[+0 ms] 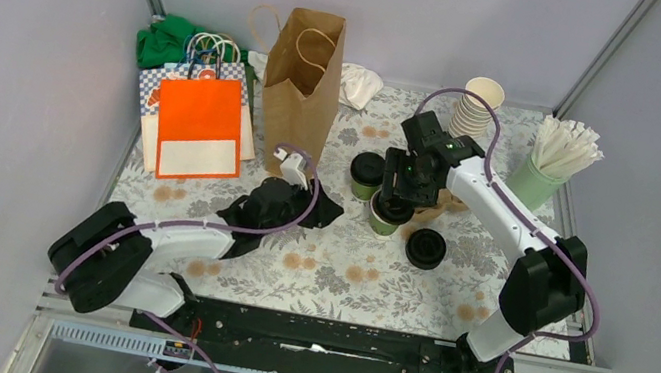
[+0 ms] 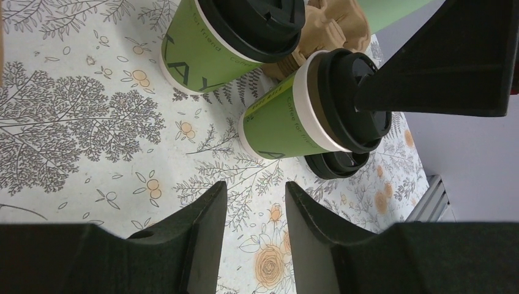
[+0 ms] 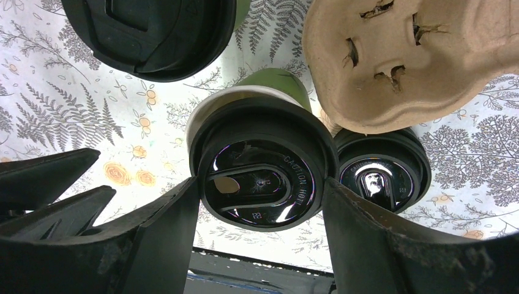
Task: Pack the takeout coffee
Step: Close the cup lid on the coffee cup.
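Observation:
Two green takeout coffee cups with black lids stand mid-table: one [image 1: 367, 173] [image 2: 208, 43] stands free, the other [image 1: 386, 218] [image 2: 287, 119] is under my right gripper [image 1: 394, 197] [image 3: 262, 184]. That gripper's fingers [image 3: 165, 233] press both sides of this cup's lid [image 3: 263, 174]; a white rim shows below the lid. A loose black lid [image 1: 426, 248] [image 2: 336, 164] [image 3: 379, 177] lies flat beside it. My left gripper [image 1: 323, 208] [image 2: 254, 187] hovers low over the tablecloth, left of the cups, open and empty. A brown paper bag [image 1: 303, 70] stands open behind.
A moulded cardboard cup carrier [image 1: 445, 206] [image 3: 392, 61] [image 2: 333, 30] lies just right of the held cup. A stack of cream cups [image 1: 476, 108] and a pale green cup of white sticks [image 1: 553, 163] stand back right. An orange bag [image 1: 199, 127] and green cloth [image 1: 169, 38] are back left.

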Robot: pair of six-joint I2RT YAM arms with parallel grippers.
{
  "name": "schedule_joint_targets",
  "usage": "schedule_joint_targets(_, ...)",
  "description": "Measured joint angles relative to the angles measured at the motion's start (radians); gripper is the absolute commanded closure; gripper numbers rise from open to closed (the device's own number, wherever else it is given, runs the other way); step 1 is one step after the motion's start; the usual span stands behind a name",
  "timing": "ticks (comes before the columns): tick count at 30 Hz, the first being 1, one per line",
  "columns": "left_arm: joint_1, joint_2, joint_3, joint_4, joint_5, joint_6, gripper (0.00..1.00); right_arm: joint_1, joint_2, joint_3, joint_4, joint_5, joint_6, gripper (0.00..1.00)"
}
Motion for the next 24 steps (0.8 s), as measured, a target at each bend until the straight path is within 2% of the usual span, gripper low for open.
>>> schedule_joint_targets(24,0.004,0.267,0.148,0.074,0.1,0.019,0.65,0.017,0.041,0.044,-0.01,0.01,-0.016,0.38)
